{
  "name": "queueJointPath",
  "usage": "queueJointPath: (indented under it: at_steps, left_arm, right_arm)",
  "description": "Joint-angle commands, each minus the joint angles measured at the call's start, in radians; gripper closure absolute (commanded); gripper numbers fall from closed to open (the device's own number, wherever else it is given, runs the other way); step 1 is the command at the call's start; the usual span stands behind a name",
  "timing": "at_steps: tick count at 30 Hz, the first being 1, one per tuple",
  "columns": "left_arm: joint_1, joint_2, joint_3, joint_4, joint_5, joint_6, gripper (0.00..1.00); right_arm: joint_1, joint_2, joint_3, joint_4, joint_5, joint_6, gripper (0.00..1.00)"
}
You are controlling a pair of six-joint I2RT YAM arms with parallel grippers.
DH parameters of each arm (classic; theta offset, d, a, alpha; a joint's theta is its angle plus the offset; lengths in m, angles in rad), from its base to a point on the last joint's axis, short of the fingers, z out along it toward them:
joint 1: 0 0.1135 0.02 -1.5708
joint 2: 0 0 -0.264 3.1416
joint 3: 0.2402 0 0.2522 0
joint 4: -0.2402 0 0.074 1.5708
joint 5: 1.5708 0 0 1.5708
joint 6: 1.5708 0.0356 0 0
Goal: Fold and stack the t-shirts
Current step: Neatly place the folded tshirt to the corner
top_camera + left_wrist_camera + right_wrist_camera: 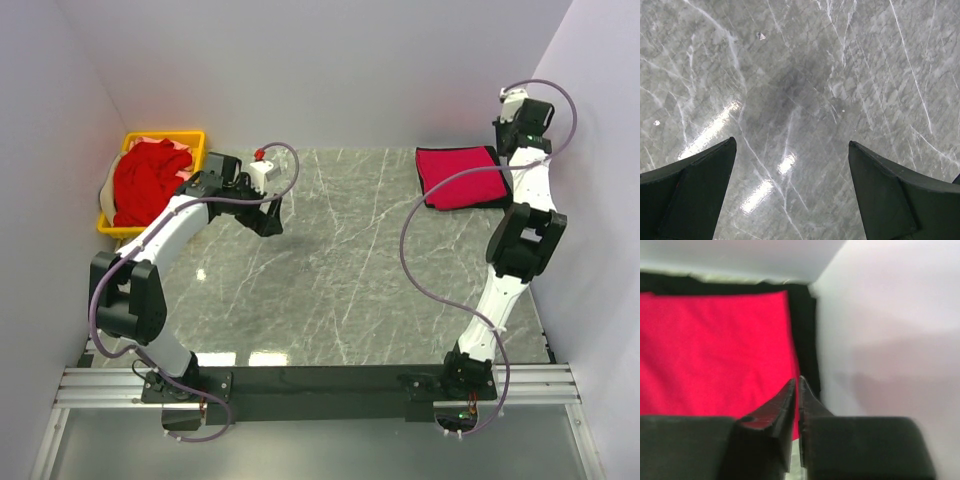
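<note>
A folded bright red t-shirt [462, 175] lies on a folded black t-shirt [452, 206] at the back right of the table. In the right wrist view the red t-shirt [715, 350] fills the left, with the black t-shirt's [806, 330] edge showing beside it. My right gripper [799, 382] hangs above the stack's right edge, jaws shut with nothing between them. Crumpled red t-shirts [148, 182] fill the yellow basket [190, 138] at the back left. My left gripper [275, 215] hovers over bare table right of the basket, and the left wrist view shows my left gripper [791, 141] open and empty.
The grey marble table [340, 270] runs between the two arms. White walls close in the back and both sides, and the right wall [890, 340] stands close to the right gripper. A cable loops from each arm.
</note>
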Motion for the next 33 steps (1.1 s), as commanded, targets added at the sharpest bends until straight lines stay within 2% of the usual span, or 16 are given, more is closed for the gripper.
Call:
queueJointPath:
  at_steps: [1, 3, 6, 12, 18, 20, 23, 24, 26, 28, 31, 33]
  left_arm:
    - [0.008, -0.010, 0.008, -0.010, 0.021, 0.001, 0.01]
    - [0.017, -0.001, 0.015, -0.016, 0.025, 0.011, 0.01]
    - [0.032, 0.014, 0.022, -0.017, 0.037, 0.014, 0.01]
    - [0.057, 0.022, 0.017, -0.020, 0.050, 0.015, 0.00]
    - [0.068, -0.004, 0.002, -0.012, 0.036, 0.020, 0.01]
    - [0.068, -0.016, -0.001, -0.007, 0.028, 0.015, 0.01]
    - [0.078, -0.039, 0.008, -0.004, 0.030, -0.017, 0.01]
    - [0.085, -0.050, 0.008, 0.005, 0.037, -0.028, 0.01]
    - [0.103, -0.081, 0.011, 0.019, 0.050, -0.078, 0.01]
    - [0.134, -0.126, 0.008, 0.063, 0.051, -0.121, 0.01]
    - [0.180, -0.203, -0.017, 0.135, 0.091, -0.187, 0.01]
    - [0.194, -0.226, -0.012, 0.142, 0.047, -0.215, 0.01]
  right_arm:
    - [0.000, 0.027, -0.022, -0.100, -0.062, 0.021, 0.91]
    - [0.002, 0.048, -0.033, -0.106, -0.049, 0.027, 0.97]
    - [-0.003, 0.087, -0.058, -0.098, -0.012, 0.032, 0.99]
    - [-0.018, 0.160, -0.114, -0.040, 0.128, 0.041, 1.00]
    - [-0.030, 0.133, -0.208, 0.012, 0.165, 0.056, 1.00]
    - [-0.030, 0.090, -0.234, 0.012, 0.142, 0.066, 0.95]
    - [-0.030, -0.002, -0.272, 0.000, 0.091, 0.093, 0.74]
    - [-0.030, -0.057, -0.286, 0.002, 0.079, 0.102, 0.62]
    - [-0.029, -0.111, -0.288, -0.032, 0.020, 0.119, 0.56]
    - [-0.026, -0.190, -0.291, -0.051, -0.013, 0.125, 0.44]
    - [-0.001, -0.292, -0.292, -0.119, -0.070, 0.124, 0.37]
    - [0.023, -0.383, -0.321, -0.164, -0.111, 0.116, 0.35]
